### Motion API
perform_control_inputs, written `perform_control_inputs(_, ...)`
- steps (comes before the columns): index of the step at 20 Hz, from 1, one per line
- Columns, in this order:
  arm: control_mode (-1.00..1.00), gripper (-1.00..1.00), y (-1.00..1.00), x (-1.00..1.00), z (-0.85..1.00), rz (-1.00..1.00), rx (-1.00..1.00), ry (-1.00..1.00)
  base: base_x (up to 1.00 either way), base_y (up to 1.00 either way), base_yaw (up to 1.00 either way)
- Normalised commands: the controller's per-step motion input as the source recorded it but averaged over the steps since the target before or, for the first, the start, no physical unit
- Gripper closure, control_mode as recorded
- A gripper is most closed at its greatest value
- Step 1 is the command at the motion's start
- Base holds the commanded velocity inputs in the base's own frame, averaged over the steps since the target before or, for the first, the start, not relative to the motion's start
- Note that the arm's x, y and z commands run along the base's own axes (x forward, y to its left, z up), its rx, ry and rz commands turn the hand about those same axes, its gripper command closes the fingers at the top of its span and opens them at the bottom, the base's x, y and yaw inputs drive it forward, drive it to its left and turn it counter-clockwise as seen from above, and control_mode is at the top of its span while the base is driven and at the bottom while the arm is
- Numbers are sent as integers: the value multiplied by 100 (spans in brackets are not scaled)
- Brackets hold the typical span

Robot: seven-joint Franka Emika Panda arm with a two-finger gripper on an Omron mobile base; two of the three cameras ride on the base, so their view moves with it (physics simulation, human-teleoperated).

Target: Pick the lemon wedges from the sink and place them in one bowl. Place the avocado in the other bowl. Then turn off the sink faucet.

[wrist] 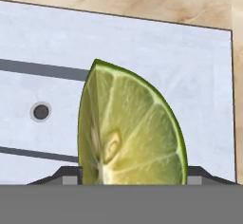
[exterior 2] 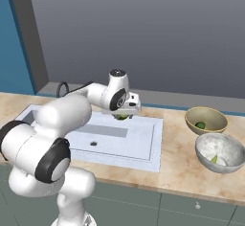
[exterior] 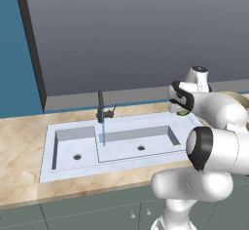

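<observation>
My gripper (exterior 2: 124, 116) pinches a lemon wedge (wrist: 128, 130) above the sink (exterior 2: 143, 141), toward its 3 o'clock end. The wedge stands point-up: pale yellow-green flesh, thin dark green rind, cut face showing.

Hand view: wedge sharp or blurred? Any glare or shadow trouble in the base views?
Hand view: the lemon wedge is crisp, its segments clear, evenly lit, no glare. Left base view: the sink is soft and blocky, with shaded basin walls. Right base view: flat light, faint shading inside both bowls, nothing blown out.
</observation>
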Motion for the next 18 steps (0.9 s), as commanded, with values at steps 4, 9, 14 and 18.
perform_control_inputs(4, -100, 100, -51, 0, 24, -10, -2, 4, 0, 0, 0)
perform_control_inputs(9, -100, 100, -46, 0, 24, -13, -3, 6, 0, 0, 0)
perform_control_inputs(14, -100, 100, -48, -3, 8, -16, -3, 5, 0, 0, 0)
perform_control_inputs(18, -100, 100, -56, -14, 0, -18, -2, 0, 0, 0, 0)
